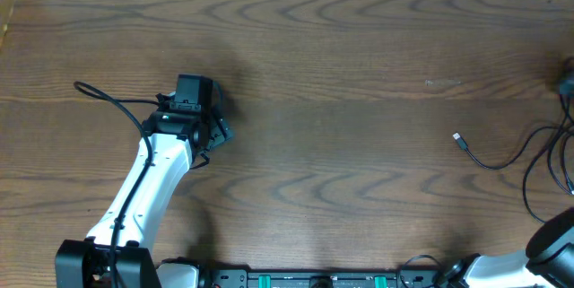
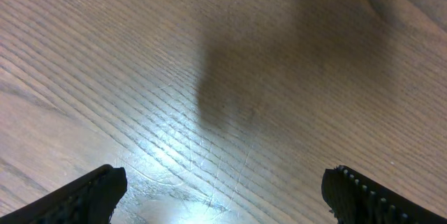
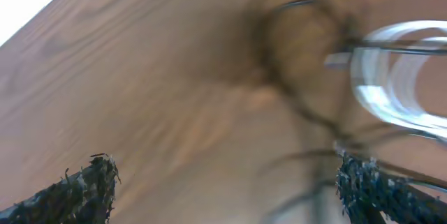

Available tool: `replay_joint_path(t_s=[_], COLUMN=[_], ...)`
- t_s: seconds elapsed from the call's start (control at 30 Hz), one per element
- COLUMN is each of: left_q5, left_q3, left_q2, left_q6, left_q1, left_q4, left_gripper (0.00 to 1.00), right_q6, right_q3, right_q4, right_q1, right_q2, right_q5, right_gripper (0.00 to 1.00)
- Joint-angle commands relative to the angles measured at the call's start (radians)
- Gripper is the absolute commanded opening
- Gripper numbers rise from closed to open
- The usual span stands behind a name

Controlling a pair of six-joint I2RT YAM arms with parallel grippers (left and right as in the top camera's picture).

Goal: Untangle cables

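In the overhead view a thin black cable (image 1: 502, 164) lies at the right of the table. Its small plug end (image 1: 459, 139) points left, and further dark loops (image 1: 529, 189) run off the right edge. The blurred right wrist view shows black cable loops (image 3: 264, 42) and a white cable loop (image 3: 367, 95) on the wood ahead. My right gripper (image 3: 227, 182) is open with nothing between its fingers, and a dark strand passes close by the right fingertip (image 3: 360, 182). My left gripper (image 2: 223, 189) is open over bare wood, far from the cables.
The left arm (image 1: 152, 167) reaches over the left part of the wooden table (image 1: 341, 73), trailing its own black camera lead (image 1: 112, 100). Only part of the right arm (image 1: 556, 239) shows at the bottom right corner. The table's far edge runs along the top.
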State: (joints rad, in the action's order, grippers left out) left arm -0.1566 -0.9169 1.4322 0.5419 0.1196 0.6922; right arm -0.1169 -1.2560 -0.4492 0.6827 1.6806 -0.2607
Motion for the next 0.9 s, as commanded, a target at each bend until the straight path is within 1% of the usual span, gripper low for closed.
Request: replay_joint_path(t_s=[0.0, 0.2, 0.3, 0.47, 0.7, 0.87], left_q5=[-0.013, -0.013, -0.013, -0.013, -0.013, -0.013], left_q3=[0.002, 0.002, 0.002, 0.002, 0.002, 0.002], left_q2=[-0.003, -0.003, -0.003, -0.003, -0.003, -0.003], left_q6=[-0.011, -0.011, -0.011, -0.011, -0.010, -0.011], left_q1=[-0.003, -0.003, -0.003, -0.003, -0.003, -0.003], left_q4=[0.003, 0.003, 0.003, 0.003, 0.003, 0.003], left_gripper=[0.95, 0.95, 0.95, 0.95, 0.95, 0.95], right_q6=[0.102, 0.195, 0.201, 0.201, 0.201, 0.201], right_q3=[-0.011, -0.011, -0.011, -0.011, -0.011, -0.011], right_q4=[-0.032, -0.084, -0.117, -0.167, -0.183, -0.183], right_q1=[-0.116, -0.324, -0.435, -0.581, -0.717, -0.758], right_q2=[-0.005, -0.005, -0.005, -0.005, -0.005, -0.005], right_q5=[-0.097, -0.095, -0.047, 0.038, 0.042, 0.042], right_gripper=[0.99, 0.99, 0.99, 1.00, 0.99, 0.99])
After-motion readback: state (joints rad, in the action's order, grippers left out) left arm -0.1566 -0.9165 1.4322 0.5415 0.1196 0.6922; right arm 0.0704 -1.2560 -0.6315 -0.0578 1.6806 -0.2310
